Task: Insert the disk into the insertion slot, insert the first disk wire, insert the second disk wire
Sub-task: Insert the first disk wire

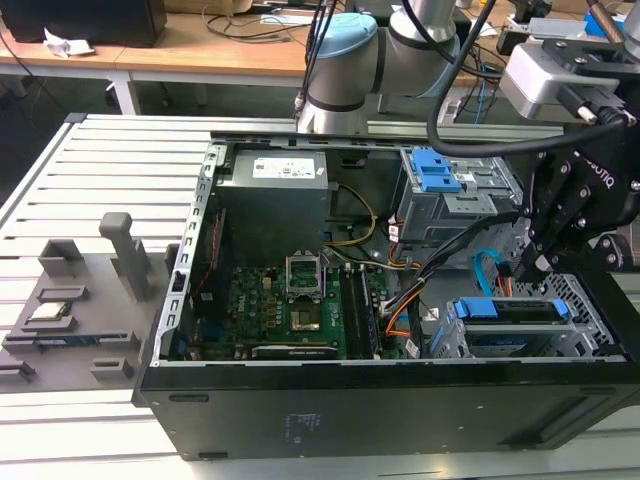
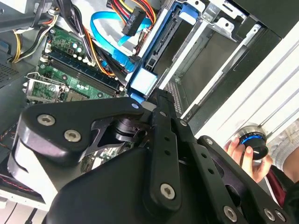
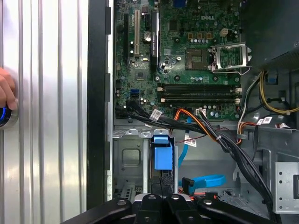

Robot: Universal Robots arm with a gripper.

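Open computer case [image 1: 300, 400] on the tabletop [image 1: 100, 180]. Inside it, the insertion slot [image 1: 448, 338] carries the disk [image 1: 510, 310]. The pincer [image 1: 527, 268] is closed and empty, tips at the blue end. Disk insertion looks complete, with the wires next.

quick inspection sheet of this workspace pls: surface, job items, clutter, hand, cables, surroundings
surface: slatted aluminium table with an open computer case lying on it
job's things: the disk, in its blue carrier, sits in the insertion slot
clutter: grey fixture tray with small parts, beside the case
grippers: hand shut, tips close to the disk's blue end
cables: blue flat cable loose near the slot; black bundle runs across the case
surroundings: desks behind; a person's fingers on a blue-lit knob
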